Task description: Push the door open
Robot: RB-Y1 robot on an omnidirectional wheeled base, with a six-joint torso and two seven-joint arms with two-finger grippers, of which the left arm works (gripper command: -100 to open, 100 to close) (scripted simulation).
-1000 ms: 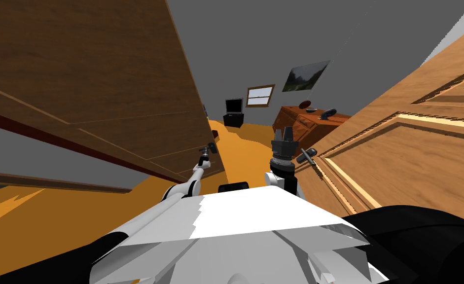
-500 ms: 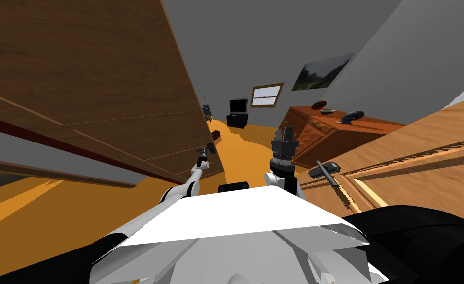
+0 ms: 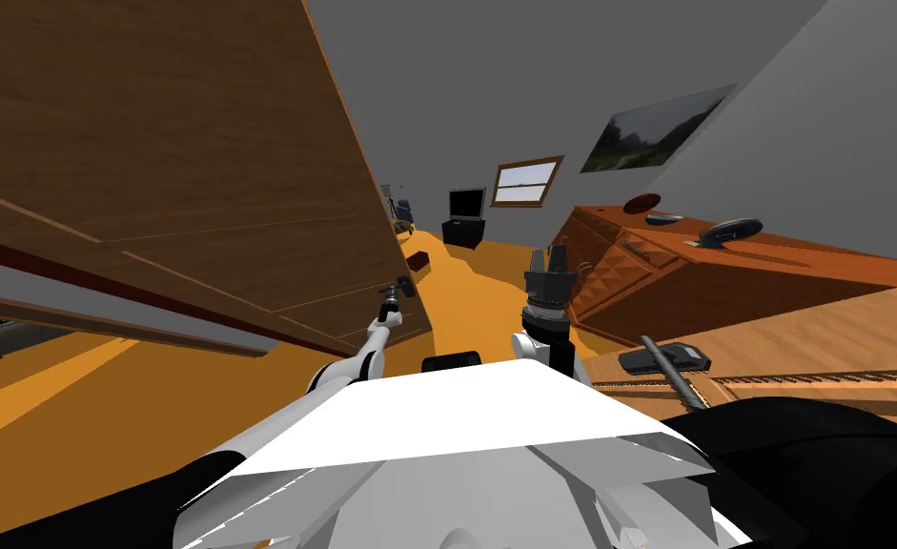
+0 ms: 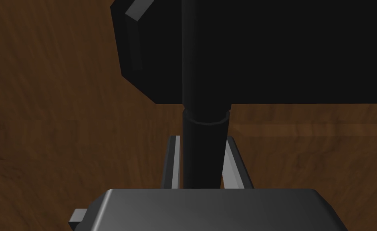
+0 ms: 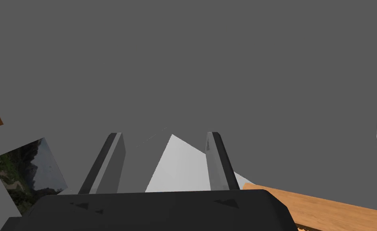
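Observation:
A dark brown wooden door (image 3: 179, 143) fills the left side of the head view. Its black lever handle (image 4: 203, 80) sits near the door's free edge. My left gripper (image 3: 400, 286) is stretched out to that handle and is shut on it. In the left wrist view the two fingers (image 4: 174, 160) press the sides of the black lever, with brown wood (image 4: 63, 120) behind it. My right gripper (image 3: 550, 254) is raised in front of my chest and stands open (image 5: 165, 136) with nothing between its fingers.
A light wooden door (image 3: 818, 334) with a black handle (image 3: 665, 360) lies low at my right. Beyond it stands a reddish-brown dresser (image 3: 723, 276). An orange floor (image 3: 475, 295) runs ahead to a black TV (image 3: 465, 205) to the left of a window (image 3: 527, 183).
The light wooden door on my right has swung down and to the right, uncovering more of the dresser. The room behind has shifted slightly right with my own move. My left gripper stays on the handle.

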